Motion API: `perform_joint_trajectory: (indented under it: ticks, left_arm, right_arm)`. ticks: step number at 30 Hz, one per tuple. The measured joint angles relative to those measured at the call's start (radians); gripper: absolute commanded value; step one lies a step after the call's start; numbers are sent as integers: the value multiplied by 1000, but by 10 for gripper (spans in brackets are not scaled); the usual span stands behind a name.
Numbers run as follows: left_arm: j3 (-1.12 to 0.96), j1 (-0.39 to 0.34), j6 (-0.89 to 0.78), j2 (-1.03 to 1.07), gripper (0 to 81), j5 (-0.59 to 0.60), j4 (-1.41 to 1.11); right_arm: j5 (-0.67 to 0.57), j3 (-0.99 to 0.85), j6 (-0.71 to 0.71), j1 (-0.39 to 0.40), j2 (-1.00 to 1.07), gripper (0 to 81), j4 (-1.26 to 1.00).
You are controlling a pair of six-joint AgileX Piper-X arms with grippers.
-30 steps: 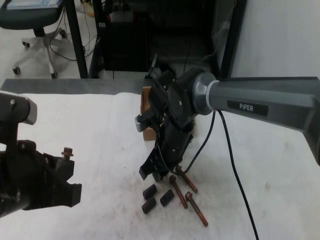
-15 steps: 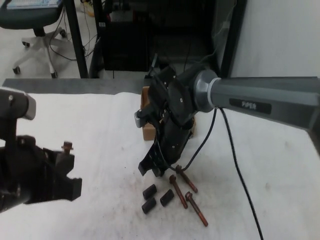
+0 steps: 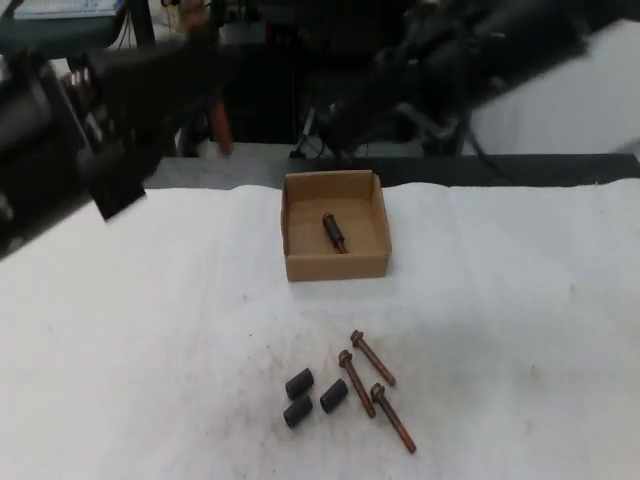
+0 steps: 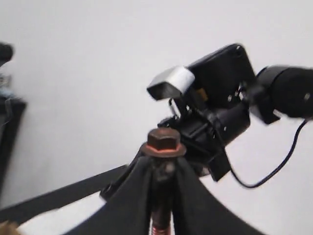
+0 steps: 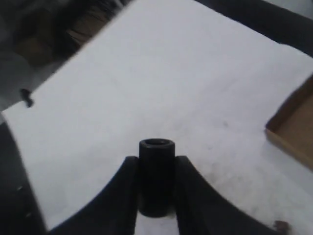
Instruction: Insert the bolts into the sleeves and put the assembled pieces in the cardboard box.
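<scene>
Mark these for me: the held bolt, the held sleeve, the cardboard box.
held bolt [image 4: 164, 142], left wrist view, on its hex head.
held sleeve [image 5: 156, 174], right wrist view, on its side wall.
cardboard box [image 3: 336, 267], high view, on its near outer wall.

Soft, even light fell on the white bench [image 3: 520, 330]; the loose bolts [image 3: 357, 384] threw only faint shadows. In the high view the left arm [image 3: 70, 120] and the right arm [image 3: 460, 50] were smeared by motion blur.
</scene>
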Motion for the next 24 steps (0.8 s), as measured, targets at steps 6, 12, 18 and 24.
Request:
perform_joint_trajectory:
  ticks: [6, 12, 18, 24]
  left_arm:
    - [-2, 0, -240, 164, 3, 74, -340]
    - [-2, 0, -449, 316, 3, 141, -612]
    - [-2, 0, -469, 352, 3, 213, -683]
    - [-2, 0, -421, 352, 3, 278, -690]
  right_arm:
    - [-210, 350, 12, 50, -231, 8, -355]
    - [-129, 537, 29, 144, -288, 8, -689]
    - [32, 642, 105, 225, -260, 8, -919]
    - [65, 648, 134, 232, -241, 8, -1062]
